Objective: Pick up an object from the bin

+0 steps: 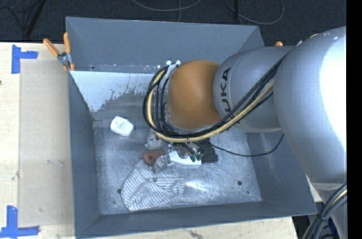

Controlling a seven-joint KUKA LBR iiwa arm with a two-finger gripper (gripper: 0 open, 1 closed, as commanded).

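Gripper [169, 156] sits low mid-frame in the bin [85, 176], right by a small brown thing [150, 157] touching the striped cloth's [153, 187] top edge. Can't tell if it's open or gripping anything.

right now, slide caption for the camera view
Gripper in grey metal bin beside crumpled grey-striped cloth; small white block apart.

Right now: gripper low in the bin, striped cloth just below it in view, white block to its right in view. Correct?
No. The camera view shows the white block up and left of the gripper, not right. Gripper low in the bin, cloth just below it: both correct.
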